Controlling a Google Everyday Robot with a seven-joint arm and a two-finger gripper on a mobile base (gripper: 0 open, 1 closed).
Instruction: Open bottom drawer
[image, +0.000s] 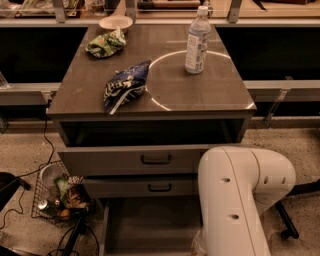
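The cabinet (150, 107) has three stacked drawers. The top drawer (130, 160) and the middle drawer (135, 187) each show a small dark pull handle and stick out slightly. The bottom drawer (150, 225) is pulled well out towards me. I see its bare inside and its left wall, while its front and handle lie below the picture's edge. My white arm (240, 200) fills the lower right, in front of the drawers' right ends. My gripper is hidden behind or below the arm and does not show.
On the cabinet top stand a water bottle (197, 40), a blue snack bag (125, 86), a green bag (105, 44) and a small bowl (115, 22). A wire basket (60, 197) of rubbish and cables lie on the floor at left. Black chair legs (287, 225) are at right.
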